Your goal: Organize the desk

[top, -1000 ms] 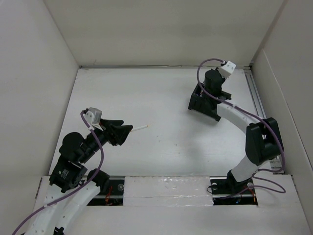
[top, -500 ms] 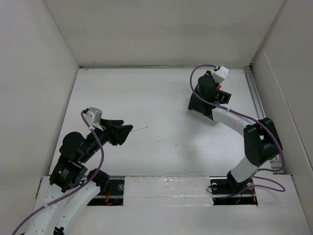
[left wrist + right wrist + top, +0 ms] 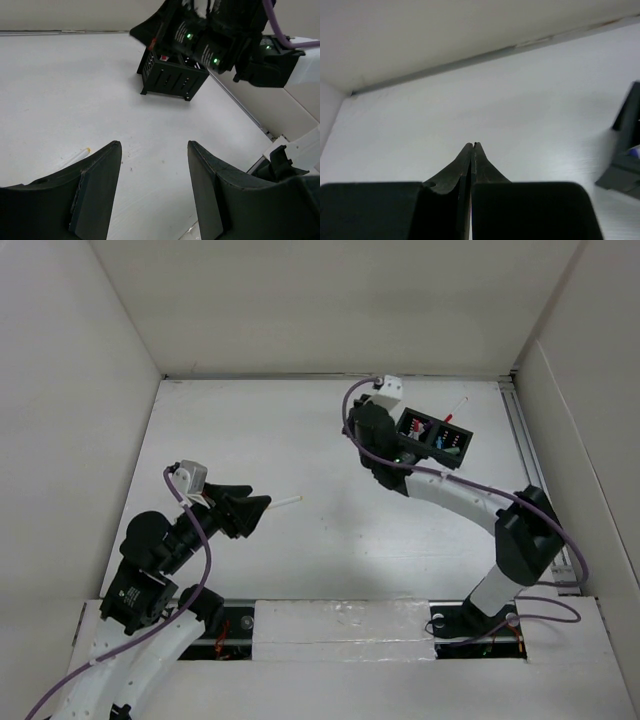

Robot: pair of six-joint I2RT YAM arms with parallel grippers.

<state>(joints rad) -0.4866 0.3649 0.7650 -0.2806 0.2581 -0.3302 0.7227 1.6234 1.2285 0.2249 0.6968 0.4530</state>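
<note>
So the desk point(image 3: 290, 430) is basically the whole floor here: a big matte-white top boxed in by white walls, with a metal rail point(image 3: 520, 435) down its right edge. It sits directly under both claws.

The black organizer box point(image 3: 432, 437) is up by the far right corner. It's got some red and blue bits inside, and a thin red-and-white stick leans out of its far side.

The right gripper point(image 3: 474, 145) is pinched fully closed with nothing in it. It hangs above the desk just left of the box and aims at the far left corner. The box only peeks in at the right of its wrist view.

The left gripper point(image 3: 152, 147) is over by the left edge, closer to the near edge. Its fingers are spread apart and empty, with bare desk showing between them.

The smallest thing is a thin white stick point(image 3: 288, 501) with a yellowish tip. It lies flat on the desk just past the left gripper's fingertips and isn't touching them.
</note>
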